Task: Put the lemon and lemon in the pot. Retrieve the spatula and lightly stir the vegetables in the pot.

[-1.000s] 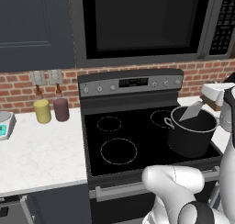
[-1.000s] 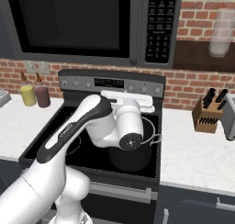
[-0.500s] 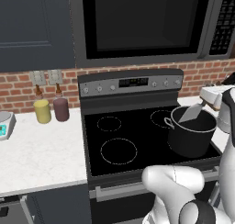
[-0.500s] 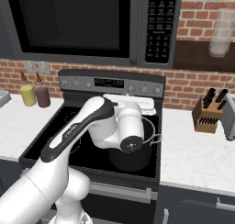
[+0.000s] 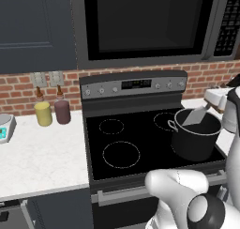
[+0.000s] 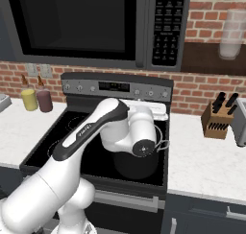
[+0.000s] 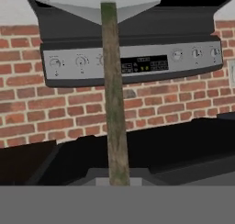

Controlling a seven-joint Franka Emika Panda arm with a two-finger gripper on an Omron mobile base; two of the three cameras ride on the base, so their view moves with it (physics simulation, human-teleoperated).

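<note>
- The spatula (image 5: 196,116) stands tilted at the pot (image 5: 194,138), its light-grey blade leaning over the far rim; whether the blade reaches the bottom cannot be told.
- In the hand view the spatula's thin handle (image 7: 114,94) runs straight up from the bottom to the wide grey blade at the top edge; the fingers are closed tight on that handle, though the tips themselves are hidden low in the view.
- The pot sits on the front right burner of the black stove (image 5: 140,143), dark and deep, with a small side handle facing the left burners.
- From the right base view the white arm (image 6: 96,132) bends across the stove and its round wrist covers most of the pot (image 6: 137,168), so the inside is hidden; the lemons cannot be seen.
- The left burners (image 5: 121,154) are bare rings on the glass top.
- On the left bench (image 5: 42,153) stand a pale-yellow jar (image 5: 43,114) and a dark-red jar (image 5: 62,111) side by side near the brick wall, with a small scale (image 5: 4,128) further left at the edge.
- On the right bench (image 6: 202,151) a knife block (image 6: 219,119) stands near the wall, well apart from the pot.
- A dark microwave (image 5: 145,21) hangs over the stove, beside a dark cupboard (image 5: 35,28); red brick wall (image 6: 202,89) runs behind.
</note>
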